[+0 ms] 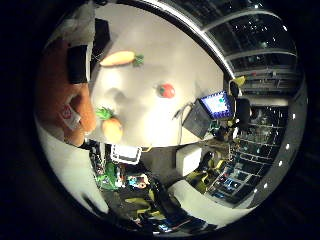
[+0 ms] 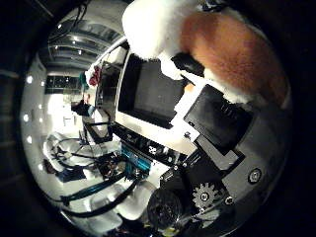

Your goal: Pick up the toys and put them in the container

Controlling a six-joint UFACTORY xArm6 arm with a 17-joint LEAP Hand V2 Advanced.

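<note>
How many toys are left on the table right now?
3: one carrot near the far edge, a plump pineapple-like toy beside the orange-and-white plush held in the hand, and a tomato mid-table. Others may be hidden behind the plush.

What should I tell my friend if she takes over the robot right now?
Hand: its fingers curl round an orange and white plush toy, held close to the palm.
Container: dark inside, looks empty, near the hand.
Table: a toy carrot, a plump pineapple-like toy and a small red toy lie there.
Done: plush grasped.
Left: drop it in, then fetch the other three.
</note>
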